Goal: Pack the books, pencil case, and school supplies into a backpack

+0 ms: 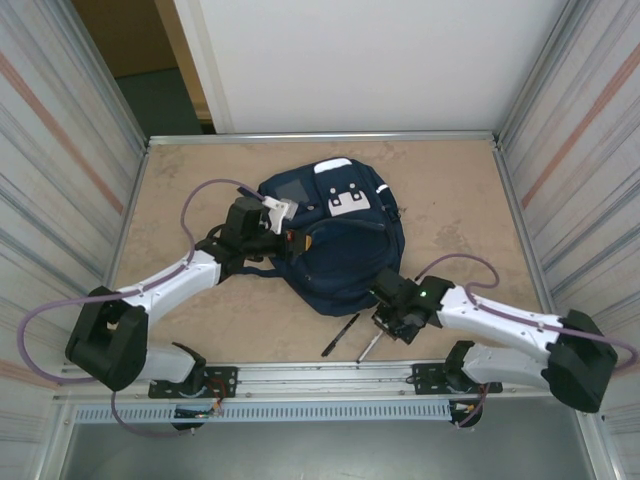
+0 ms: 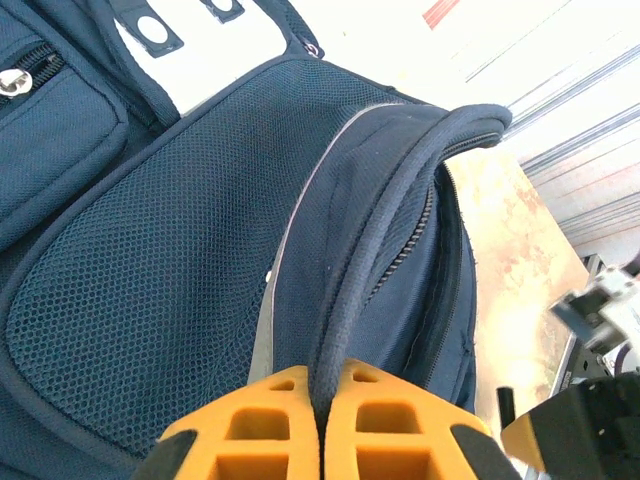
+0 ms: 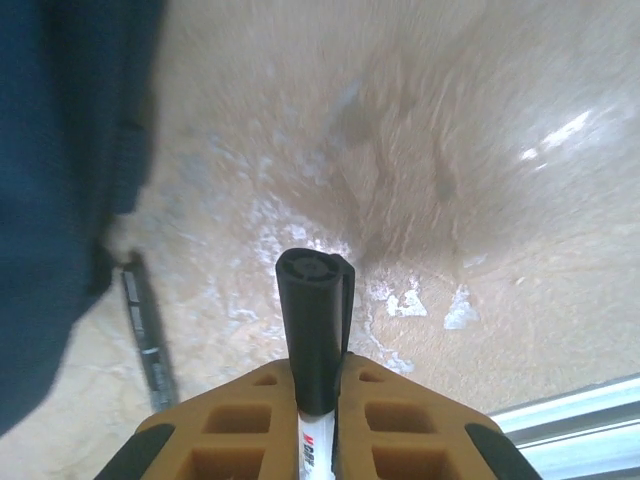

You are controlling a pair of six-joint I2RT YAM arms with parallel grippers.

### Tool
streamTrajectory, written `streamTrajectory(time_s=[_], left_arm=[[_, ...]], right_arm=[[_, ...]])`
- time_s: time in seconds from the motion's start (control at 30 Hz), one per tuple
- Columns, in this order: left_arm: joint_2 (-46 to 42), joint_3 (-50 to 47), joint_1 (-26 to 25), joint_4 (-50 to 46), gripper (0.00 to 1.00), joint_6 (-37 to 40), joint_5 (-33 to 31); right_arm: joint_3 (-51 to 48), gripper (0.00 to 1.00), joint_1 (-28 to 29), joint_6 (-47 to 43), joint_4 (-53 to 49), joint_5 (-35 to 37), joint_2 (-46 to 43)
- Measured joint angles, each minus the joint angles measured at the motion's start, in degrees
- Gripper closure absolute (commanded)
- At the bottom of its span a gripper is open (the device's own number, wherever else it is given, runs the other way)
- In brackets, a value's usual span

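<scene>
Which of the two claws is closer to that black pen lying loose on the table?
The right gripper: it holds the other pen just beside the loose pen. The left gripper is across the backpack, clamped on its edge.

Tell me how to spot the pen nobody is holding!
Find the big navy backpack in the middle of the table. By its near edge are two slim pens. The loose pen lies flat on the table beside the backpack, left of the other pen, which is pinched in the right pincer.
</scene>
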Motion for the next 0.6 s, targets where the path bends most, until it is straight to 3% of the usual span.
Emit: streamTrajectory(time_s=[0.23, 0.43, 0.6], left_arm=[[-0.9, 0.0, -0.2, -0.7, 1.00, 0.0, 1.8], [-1.5, 0.0, -1.4, -1.0, 1.00, -0.2, 3.2], [-1.5, 0.0, -2.3, -0.6, 1.00, -0.7, 3.8]], right_arm=[[11.2, 0.83, -5.9, -2.5, -4.2, 7.0, -3.4], [15.8, 0.84, -13.5, -5.8, 1.0, 5.3, -1.6], [17.6, 0.84, -16.4, -5.9, 6.8, 2.8, 4.6]])
